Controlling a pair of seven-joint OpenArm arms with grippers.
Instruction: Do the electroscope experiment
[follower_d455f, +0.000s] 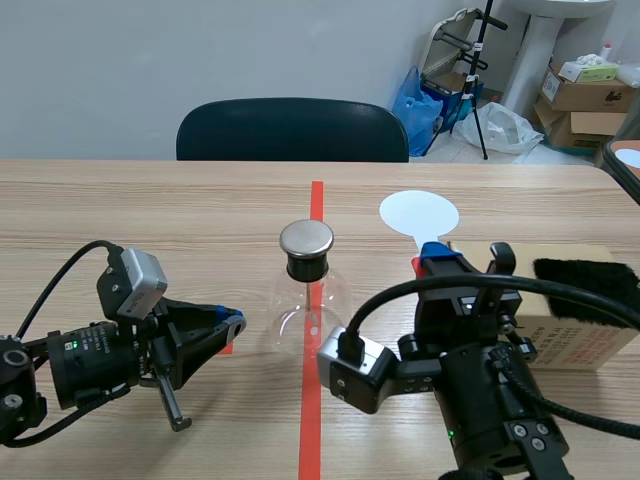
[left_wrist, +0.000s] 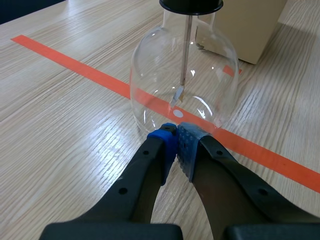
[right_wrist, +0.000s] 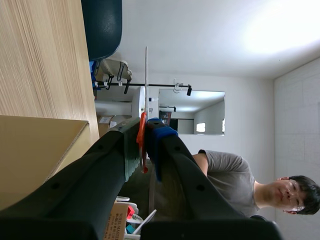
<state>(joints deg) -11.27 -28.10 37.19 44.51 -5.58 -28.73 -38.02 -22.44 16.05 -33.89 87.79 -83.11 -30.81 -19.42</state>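
Firmly clamps the white paddle (follower_d455f: 418, 213) in the right pincer (right_wrist: 145, 134). Holds the left pincer (left_wrist: 176, 131), closed empty, just beside the flask (left_wrist: 160, 70).

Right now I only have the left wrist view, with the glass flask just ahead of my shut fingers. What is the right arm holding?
Observer: The right gripper is shut on a white round paddle, gripped by its red handle.
Operator: Is the paddle touching the top of the flask?
Observer: No. The flask has a metal cap with nothing on it, and the paddle is apart from it, off to its right.
Operator: Is there anything to rub the paddle with?
Observer: A black furry piece lies on the cardboard box at the right arm's side.
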